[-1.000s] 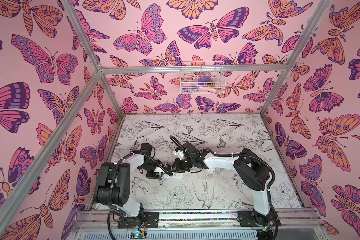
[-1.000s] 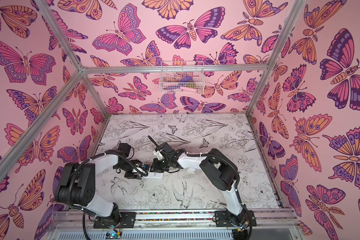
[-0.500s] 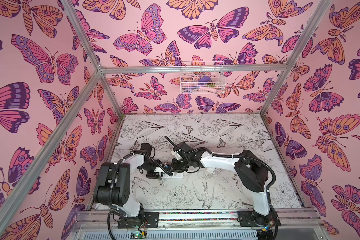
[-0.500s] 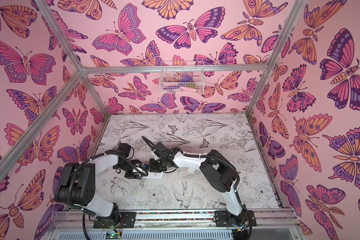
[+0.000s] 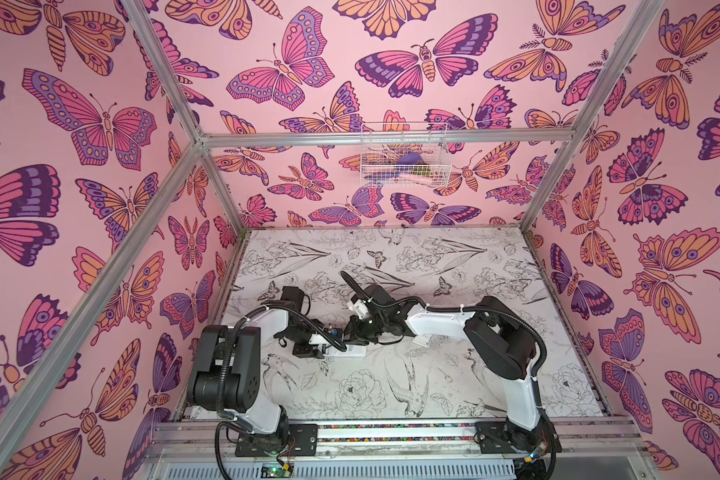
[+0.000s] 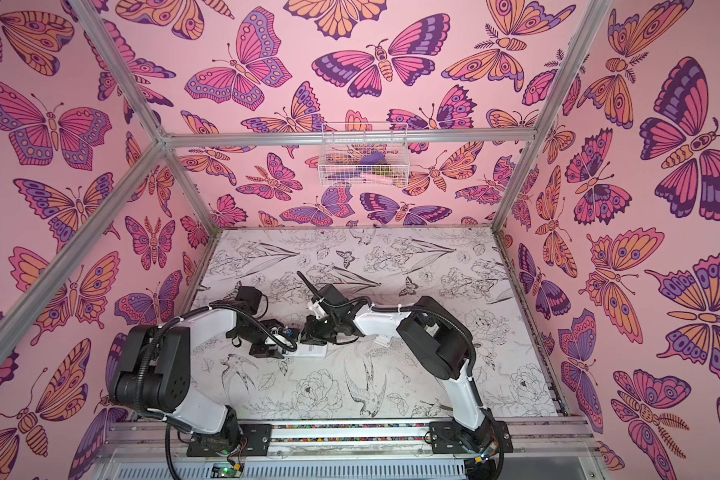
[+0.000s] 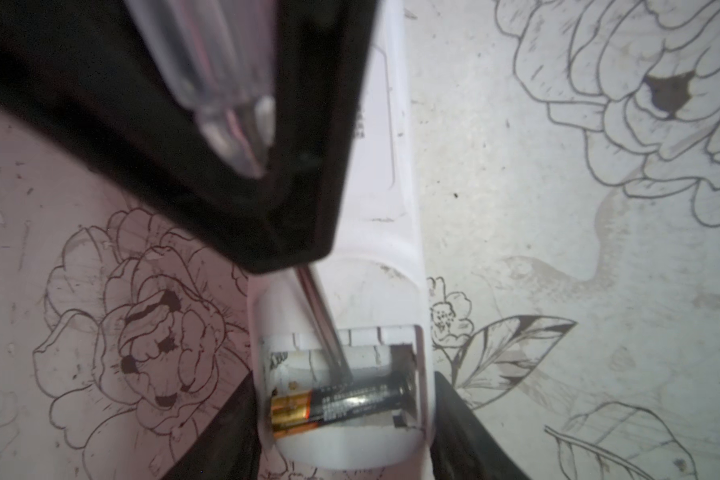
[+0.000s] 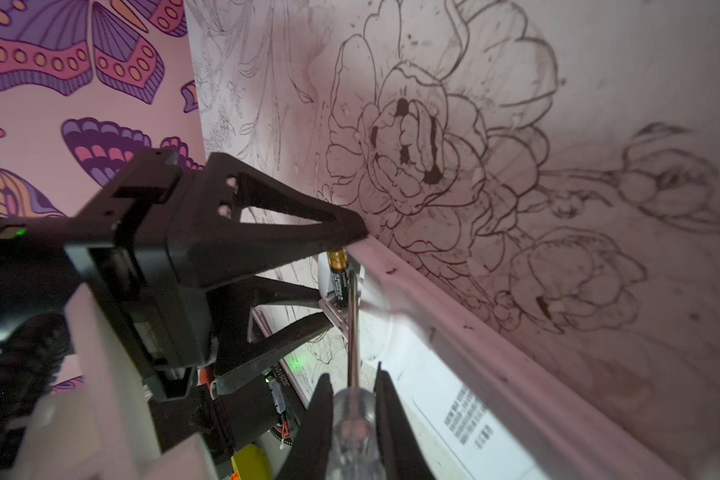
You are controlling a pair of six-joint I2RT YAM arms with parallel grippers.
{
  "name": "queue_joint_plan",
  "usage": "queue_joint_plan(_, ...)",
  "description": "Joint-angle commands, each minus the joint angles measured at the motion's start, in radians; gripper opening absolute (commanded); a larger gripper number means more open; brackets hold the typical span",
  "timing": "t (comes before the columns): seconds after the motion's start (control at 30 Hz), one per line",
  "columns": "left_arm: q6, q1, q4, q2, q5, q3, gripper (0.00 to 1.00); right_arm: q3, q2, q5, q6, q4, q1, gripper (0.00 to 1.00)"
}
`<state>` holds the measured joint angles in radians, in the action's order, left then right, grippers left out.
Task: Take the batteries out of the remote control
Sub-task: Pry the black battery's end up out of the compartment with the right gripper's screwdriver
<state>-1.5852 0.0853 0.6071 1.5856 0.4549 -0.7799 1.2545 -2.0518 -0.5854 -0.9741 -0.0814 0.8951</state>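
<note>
Shifted slightly leftward, right gripper [image 8: 353, 384] clamps a clear-handled steel screwdriver [image 8: 356, 432], tip against the black gold-ended battery [image 7: 341, 405] inside the white plastic remote [image 7: 383, 232] (print unreadable) that left gripper [image 7: 341, 374] grips.

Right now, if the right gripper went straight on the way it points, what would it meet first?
Probably the black battery in the remote's open bay; the right gripper's screwdriver tip sits right by it.

Both top views are bright, evenly lit, sharp, bending toward the edges. Wrist views are dimmer and pink-tinged; the screwdriver [image 7: 225, 83] blurs near the lens, the remote control [image 8: 429, 374] glares white.
</note>
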Motion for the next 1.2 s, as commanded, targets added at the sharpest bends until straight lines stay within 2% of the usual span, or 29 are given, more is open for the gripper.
queue_joint_plan(0.0, -0.03, 0.004, -0.011, 0.032, -0.052, 0.041, 0.42, -0.049, -0.058, 0.051, -0.062, -0.058, -0.046, 0.0)
queue_joint_plan(0.27, -0.027, 0.006, -0.011, 0.022, -0.053, 0.034, 0.51, -0.077, -0.05, 0.008, -0.054, -0.122, -0.06, 0.0)
queue_joint_plan(0.53, -0.019, 0.006, -0.009, -0.047, -0.037, 0.048, 0.69, -0.149, -0.071, -0.051, -0.117, -0.361, -0.086, 0.0)
queue_joint_plan(0.7, -0.025, 0.007, -0.005, -0.073, -0.045, 0.053, 0.7, -0.144, -0.102, -0.113, -0.119, -0.417, -0.085, 0.0)
queue_joint_plan(1.17, -0.019, 0.014, 0.091, -0.127, -0.031, 0.015, 0.74, -0.136, -0.114, -0.162, -0.105, -0.478, -0.073, 0.0)
